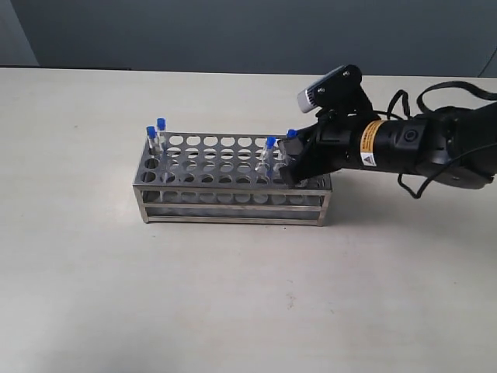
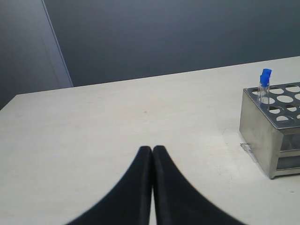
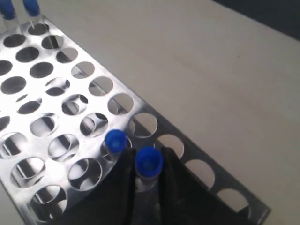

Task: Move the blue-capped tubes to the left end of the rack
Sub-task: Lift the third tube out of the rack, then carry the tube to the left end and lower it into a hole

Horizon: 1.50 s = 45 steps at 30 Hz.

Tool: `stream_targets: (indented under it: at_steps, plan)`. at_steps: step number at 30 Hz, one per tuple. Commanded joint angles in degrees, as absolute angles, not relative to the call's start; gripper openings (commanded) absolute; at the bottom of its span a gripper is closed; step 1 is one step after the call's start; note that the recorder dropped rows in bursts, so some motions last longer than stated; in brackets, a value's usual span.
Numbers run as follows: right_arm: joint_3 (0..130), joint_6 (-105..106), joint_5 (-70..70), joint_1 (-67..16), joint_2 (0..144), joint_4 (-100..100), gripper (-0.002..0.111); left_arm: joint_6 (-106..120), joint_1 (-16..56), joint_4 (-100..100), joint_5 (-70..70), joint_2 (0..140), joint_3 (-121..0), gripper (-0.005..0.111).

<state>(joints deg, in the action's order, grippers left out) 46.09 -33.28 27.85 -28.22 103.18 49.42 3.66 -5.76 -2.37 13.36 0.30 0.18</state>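
Observation:
The steel rack (image 1: 233, 208) stands mid-table. Two blue-capped tubes (image 1: 151, 134) (image 1: 161, 124) sit in holes at its left end. Another blue-capped tube (image 1: 270, 144) stands near the right end. My right gripper (image 1: 293, 159) is over the rack's right end, shut on the last tube's body just under its blue cap (image 3: 149, 161); that tube is upright above the rack (image 3: 62, 70), beside its neighbour (image 3: 115, 139). My left gripper (image 2: 152, 149) is shut and empty, over bare table left of the rack (image 2: 262, 122), out of the exterior view.
The right arm's black body and cables (image 1: 435, 148) stretch over the table to the right of the rack. Pale tabletop (image 1: 233, 311) lies in front of and left of the rack. A dark wall (image 1: 233, 31) runs behind the table's far edge.

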Motion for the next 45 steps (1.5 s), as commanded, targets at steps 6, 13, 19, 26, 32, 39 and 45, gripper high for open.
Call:
stream_targets:
  at_steps: [6, 13, 19, 26, 32, 39, 45]
  plan:
    - [47.7, -32.9, 25.8, -28.2, 89.3, 53.7, -0.001, 3.6, -5.4, -2.5, 13.3, 0.0, 0.0, 0.001]
    - [54.7, -33.5, 32.8, -37.5, 93.2, 53.7, -0.001, 3.6, -5.4, -2.5, 13.3, 0.0, 0.0, 0.001]
    - [64.1, -33.6, 32.1, -45.1, 105.2, 55.8, -0.001, 3.6, -5.4, -2.5, 13.3, 0.0, 0.0, 0.001]
    - [68.9, -37.1, 26.1, -47.1, 110.1, 59.3, -0.001, 3.6, -5.4, -2.5, 13.3, 0.0, 0.0, 0.001]
    - [68.9, -40.9, 24.9, -47.1, 110.3, 63.8, -0.001, 3.6, -5.4, -2.5, 13.3, 0.0, 0.0, 0.001]
    - [68.9, -41.1, 25.4, -47.1, 111.1, 64.0, -0.001, 3.6, -5.4, -2.5, 13.3, 0.0, 0.0, 0.001]
    - [68.9, -41.1, 26.3, -47.1, 112.7, 64.0, -0.001, 3.6, -5.4, -2.5, 13.3, 0.0, 0.0, 0.001]
